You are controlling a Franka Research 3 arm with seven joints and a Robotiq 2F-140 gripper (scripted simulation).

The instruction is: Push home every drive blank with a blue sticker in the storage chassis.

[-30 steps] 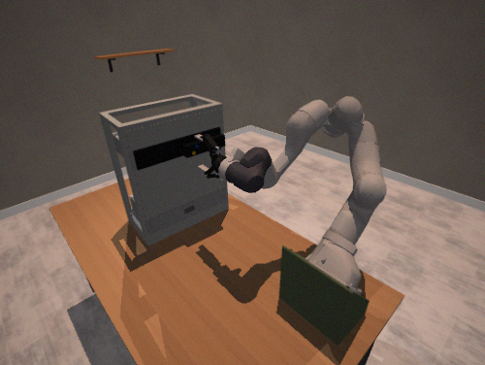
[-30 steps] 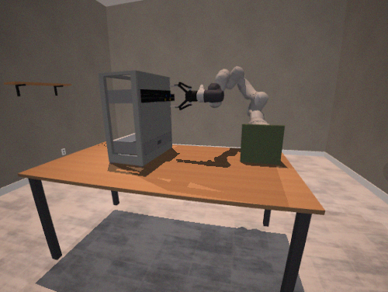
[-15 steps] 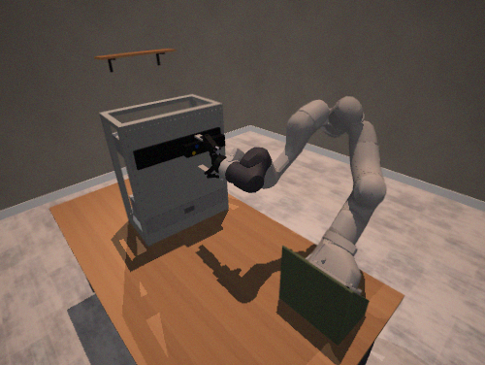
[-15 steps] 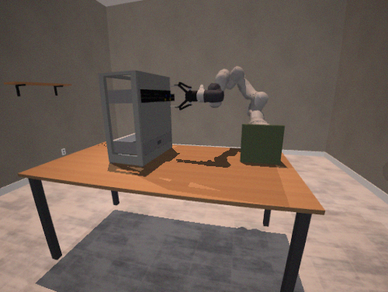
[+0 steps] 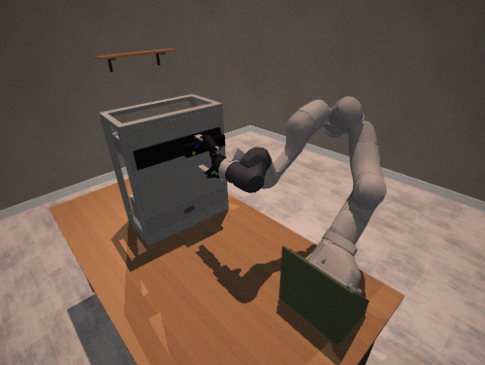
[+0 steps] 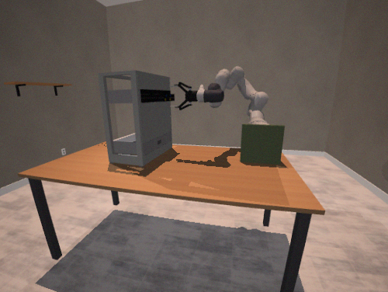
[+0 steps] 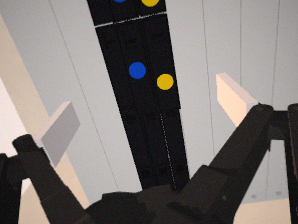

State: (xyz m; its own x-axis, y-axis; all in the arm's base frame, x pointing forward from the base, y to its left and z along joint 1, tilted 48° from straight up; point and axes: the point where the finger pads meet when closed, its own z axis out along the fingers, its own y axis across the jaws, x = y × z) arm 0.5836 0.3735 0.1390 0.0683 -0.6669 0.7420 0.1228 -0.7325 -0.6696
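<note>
From the top view, we are looking down on a grey rack [image 5: 113, 127] standing on a wooden table [image 5: 184, 296], with the black storage chassis [image 5: 160, 152] running as a strip across its front. The arm [image 5: 361, 180] is reaching from behind a green panel [image 5: 320, 298] toward the right end of that strip, and the gripper [image 5: 211, 156] is sitting right up against the chassis front. A speck of blue and a speck of yellow are showing beside the fingers; we cannot tell from here whether anything is touching.

From the exterior view, we are seeing the rack [image 6: 105, 116] side-on, with the chassis [image 6: 155, 95] near its top. The gripper [image 6: 179, 95] is hovering level with it, its fingers spreading wide above and below the strip's end and gripping nothing. Their tips are lying just beside the rack's front edge.

Through the wrist view, we are facing the chassis [image 7: 150, 145] closely. A blue sticker [image 7: 137, 70] and a yellow sticker [image 7: 165, 81] are sitting on neighbouring blanks between the two fingers. Another blue sticker [image 7: 119, 1] and another yellow sticker [image 7: 150, 2] are cut off by the top edge. The pale pads [image 7: 60, 131] are standing well out to either side, over the grey rack panels, with nothing between them. We are seeing no contact with the stickered blanks.
</note>
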